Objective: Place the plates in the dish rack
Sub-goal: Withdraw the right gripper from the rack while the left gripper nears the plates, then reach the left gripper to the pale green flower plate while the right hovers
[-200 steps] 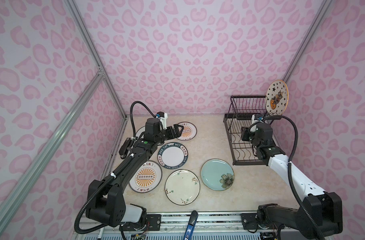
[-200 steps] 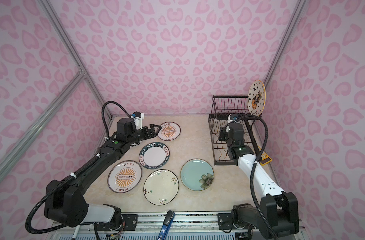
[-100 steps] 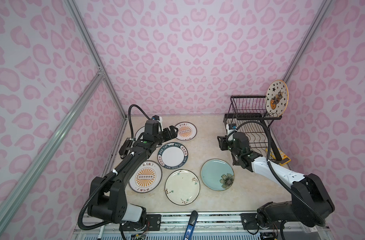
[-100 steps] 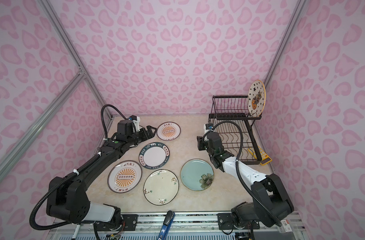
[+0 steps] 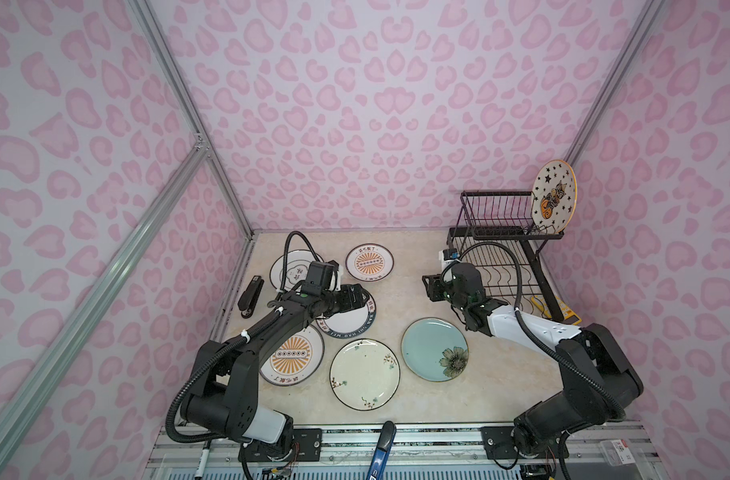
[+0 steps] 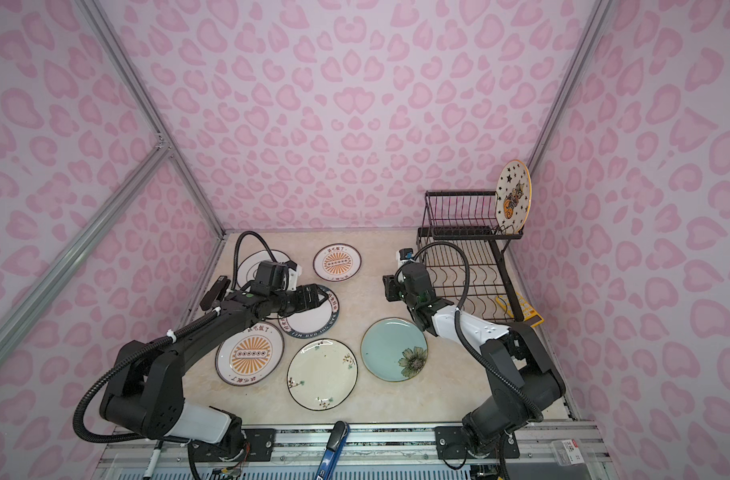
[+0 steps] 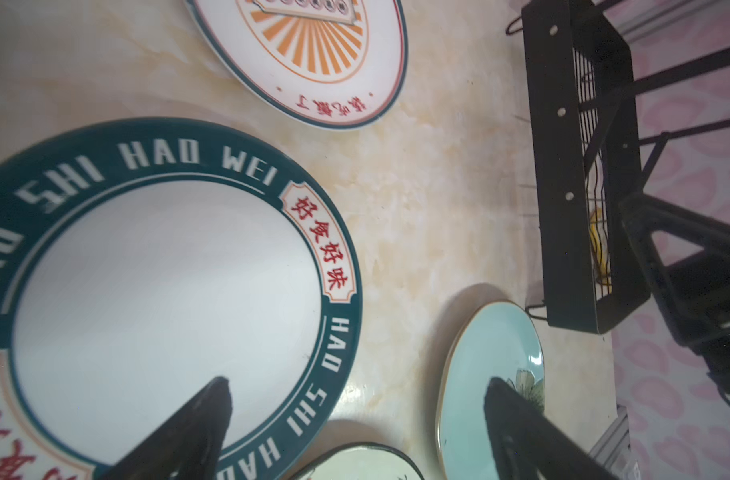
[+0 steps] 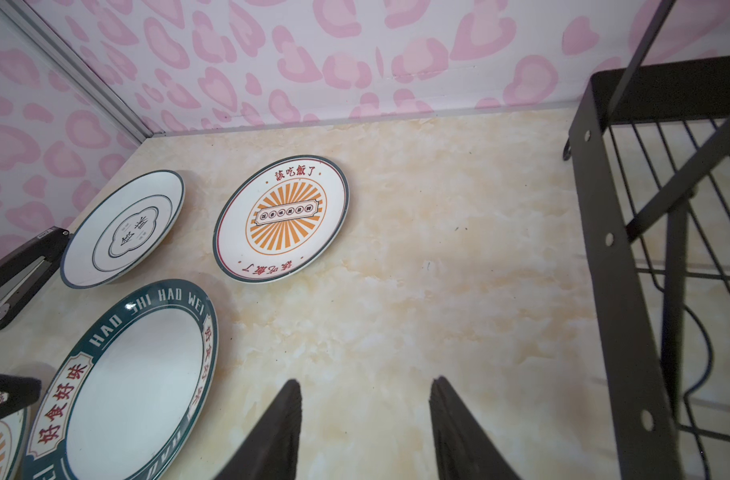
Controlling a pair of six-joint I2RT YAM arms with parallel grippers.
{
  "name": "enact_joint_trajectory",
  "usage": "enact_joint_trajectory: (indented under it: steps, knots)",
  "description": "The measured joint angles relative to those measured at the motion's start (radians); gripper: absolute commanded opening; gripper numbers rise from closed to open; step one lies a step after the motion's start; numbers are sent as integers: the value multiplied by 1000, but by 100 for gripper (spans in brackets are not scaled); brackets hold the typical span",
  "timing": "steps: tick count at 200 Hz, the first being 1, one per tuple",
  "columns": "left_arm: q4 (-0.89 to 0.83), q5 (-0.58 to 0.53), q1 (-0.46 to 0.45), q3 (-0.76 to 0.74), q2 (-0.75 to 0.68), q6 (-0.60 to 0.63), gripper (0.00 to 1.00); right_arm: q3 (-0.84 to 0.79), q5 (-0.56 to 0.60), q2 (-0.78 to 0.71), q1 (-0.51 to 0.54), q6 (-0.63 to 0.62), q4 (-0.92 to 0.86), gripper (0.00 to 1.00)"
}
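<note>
The left gripper [image 5: 366, 297] is spread wide and holds nothing. It hovers low over a round white ceramic plate with a dark teal rim and white lettering [image 5: 351, 323]. In the left wrist view one fingertip [image 7: 221, 384] shows against this plate's white centre. It does not touch the plate.

Ahead of that gripper, farther from the robot, lies a white plate with an orange sunburst [image 5: 370, 262]. Beside its wrist sits a white plate with a black emblem [image 5: 289, 270]. Under its forearm lies a second orange sunburst plate [image 5: 292, 354]. Past the outer side of that arm is a black stapler-shaped object [image 5: 250, 296].

The right gripper [image 5: 427, 286] is half spread and empty, with only the bare beige marbled tabletop [image 8: 396, 291] between its fingers. The black wire two-tier dish rack [image 5: 500, 257] stands just beside it, on the side away from the left arm. A starry orange-rimmed plate [image 5: 553, 194] stands upright on the rack's upper tier, above and behind this gripper. The lower slotted tier holds no plates.

Below its wrist, nearer the robot, lies a pale blue plate with a flower [image 5: 427, 347]. A cream plate with small sprigs [image 5: 364, 374] lies beside that one.
</note>
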Motion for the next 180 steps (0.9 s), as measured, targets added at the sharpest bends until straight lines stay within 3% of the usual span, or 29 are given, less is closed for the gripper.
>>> enact_joint_trajectory:
  steps: [74,104,158,180]
  knots:
    - [-14,91,-150,24,124,29,99,-6,34,-64,-67,-2,-50,50]
    - [-14,120,-195,34,162,28,93,-19,43,-101,-102,-5,-59,49]
    - [-28,134,-259,84,227,28,74,-36,43,-128,-116,-7,-76,49]
    - [-42,130,-272,108,257,30,71,-39,43,-129,-116,-7,-78,49]
